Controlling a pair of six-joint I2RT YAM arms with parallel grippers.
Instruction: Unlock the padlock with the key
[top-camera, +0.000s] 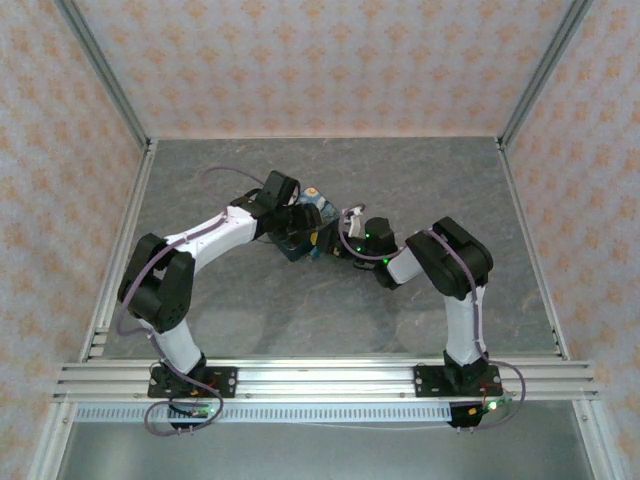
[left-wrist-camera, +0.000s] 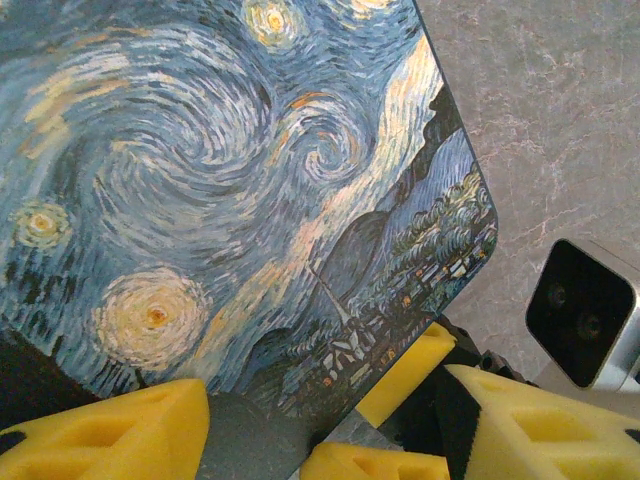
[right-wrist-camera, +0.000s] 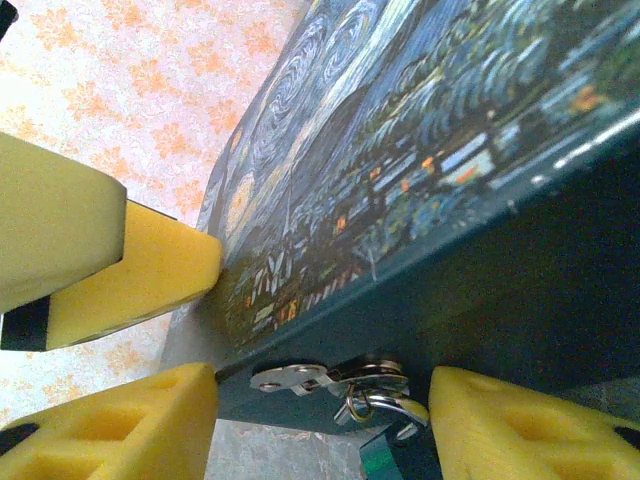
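The dark blue starry-night tin (left-wrist-camera: 230, 200) lies between both grippers at mid-table (top-camera: 316, 200). On its front wall a silvery clasp (right-wrist-camera: 295, 378) carries the padlock (right-wrist-camera: 398, 405), of which I see the thin curved shackle and a greenish-dark bit of body below. A small wire ring hangs on the shackle; the key itself I cannot make out. My right gripper (right-wrist-camera: 320, 432) is open, its yellow pads (right-wrist-camera: 110, 430) standing either side of the clasp without touching it. My left gripper (left-wrist-camera: 320, 435) is closed on the tin's corner, one pad (left-wrist-camera: 100, 430) at the lid's edge.
The right wrist's camera housing (left-wrist-camera: 585, 310) sits close beside the left gripper's fingers. The two grippers crowd the tin's front corner (top-camera: 320, 240). Grey stone-pattern tabletop (top-camera: 400, 170) is ringed by patterned walls and aluminium posts (top-camera: 100, 70).
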